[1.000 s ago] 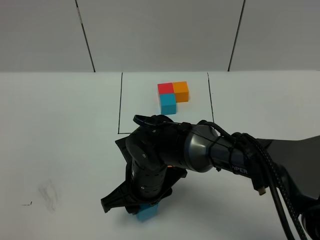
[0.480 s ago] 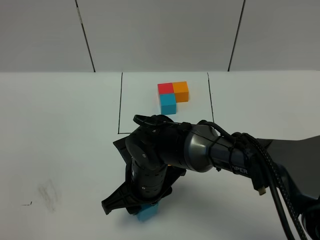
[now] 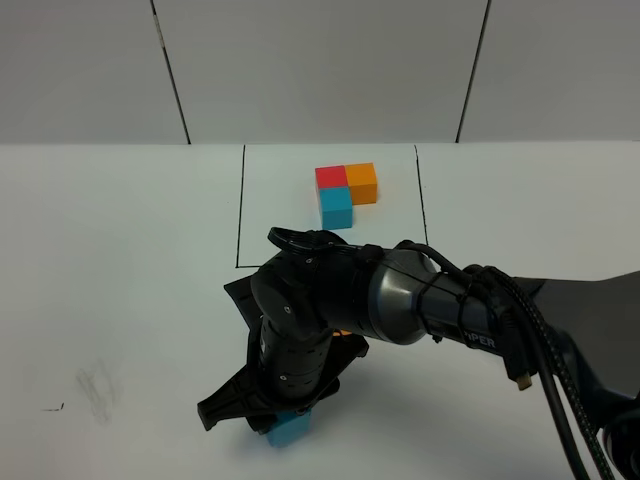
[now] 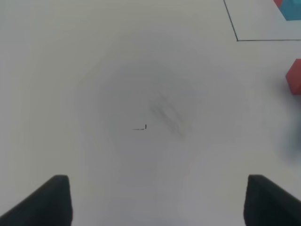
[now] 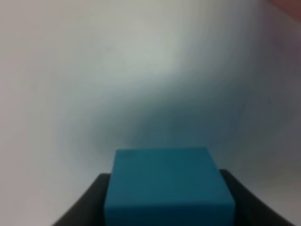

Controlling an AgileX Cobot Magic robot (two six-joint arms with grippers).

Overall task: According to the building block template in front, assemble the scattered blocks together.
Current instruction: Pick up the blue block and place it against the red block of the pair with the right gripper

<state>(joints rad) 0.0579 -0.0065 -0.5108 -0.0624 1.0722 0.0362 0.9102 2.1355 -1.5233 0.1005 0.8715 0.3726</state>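
The right gripper [image 5: 167, 207] had reached across to the near left-centre of the table [image 3: 120, 300], its jaws closed on the blue cube [image 3: 290, 430]. The right wrist view showed the cube seated square between the two fingers. Whether the cube rested on the table or hung just clear of it could not be told. The building block template [image 3: 345, 192] lay at the far centre inside its black frame [image 3: 240, 205], well apart from the held cube and far-right of it. In it, blue sat on the near side of red, with orange to the right of red. The coming move was judged to turn on that relation: the held cube would have to meet the near face of the loose red cube [image 4: 295, 76]. The red cube showed only at the edge of the left wrist view, and the right arm hid it in the high view. The orange cube showed there only as a sliver. The left gripper [image 4: 162, 200] hung with jaws wide over bare table, holding nothing.
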